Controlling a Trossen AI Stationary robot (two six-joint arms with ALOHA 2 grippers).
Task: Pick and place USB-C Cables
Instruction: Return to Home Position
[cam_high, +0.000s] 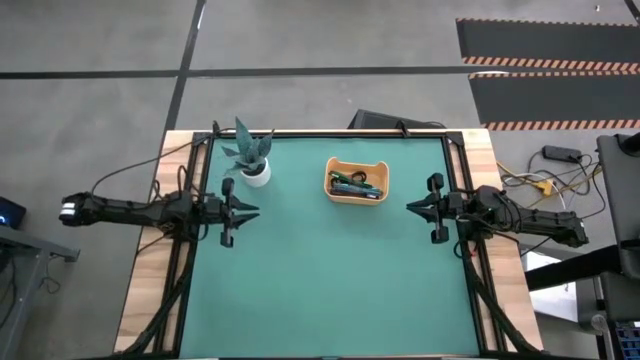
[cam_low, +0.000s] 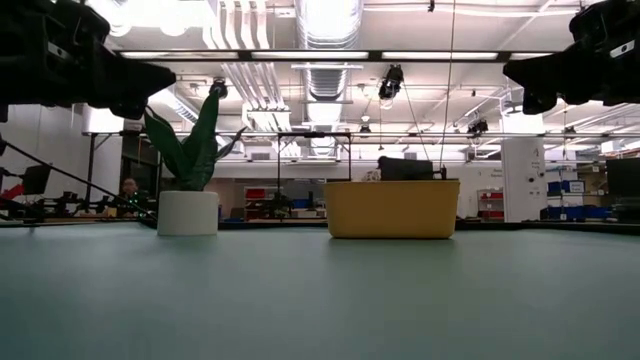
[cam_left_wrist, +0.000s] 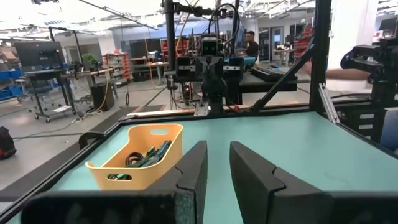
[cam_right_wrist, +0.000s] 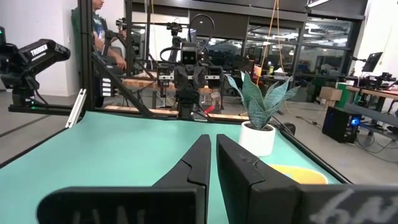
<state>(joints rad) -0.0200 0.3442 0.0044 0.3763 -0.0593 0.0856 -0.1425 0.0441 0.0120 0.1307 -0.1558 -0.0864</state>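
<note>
Beside the orange tray (cam_high: 357, 198), the return to home is judged all but complete.
The left end effector (cam_high: 243, 210), well left of the tray, is seen slightly parted and empty; the right end effector (cam_high: 411, 207), well right of it, is clenched on nothing. The USB-C cables (cam_high: 355, 183) lie tangled inside the tray; all four cannot be told apart. Only settling is judged left.
</note>
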